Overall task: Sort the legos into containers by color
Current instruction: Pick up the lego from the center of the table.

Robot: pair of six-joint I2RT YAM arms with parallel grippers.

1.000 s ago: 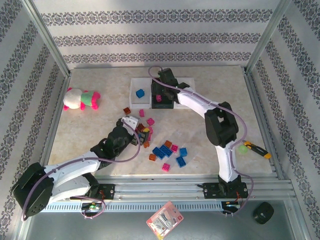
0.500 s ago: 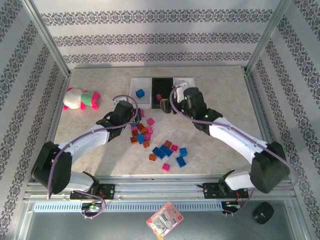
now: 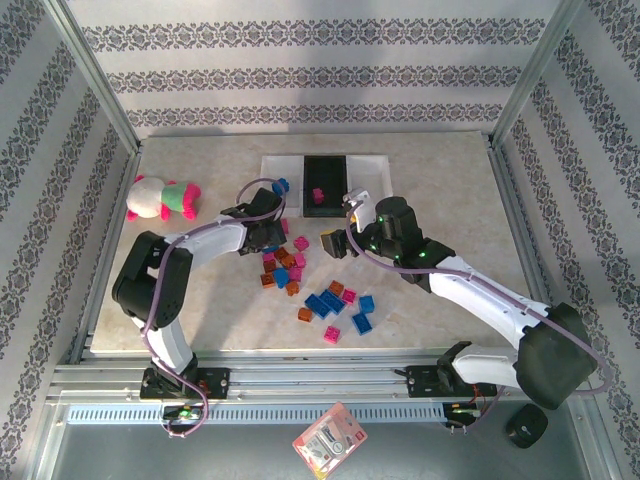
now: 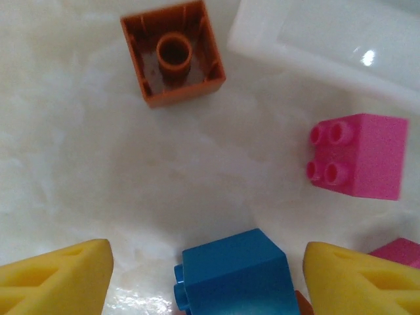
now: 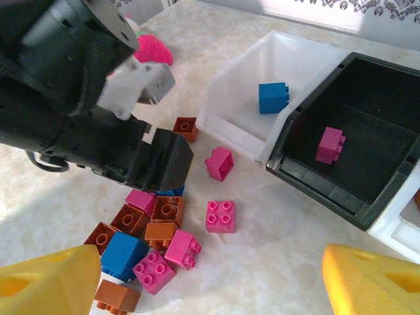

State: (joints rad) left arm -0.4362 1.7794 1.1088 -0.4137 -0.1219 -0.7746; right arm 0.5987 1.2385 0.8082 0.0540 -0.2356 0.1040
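studded blue brick [image 4: 233, 272], glossy marbled table [image 4: 98, 164]

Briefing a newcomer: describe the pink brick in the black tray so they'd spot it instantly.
Three trays line the table's far side, the black tray in the middle. The pink brick lies alone inside it, while other pink bricks sit loose outside.

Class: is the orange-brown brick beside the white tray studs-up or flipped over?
Flipped over: the small square orange-brown plastic brick shows its hollow underside and round tube.
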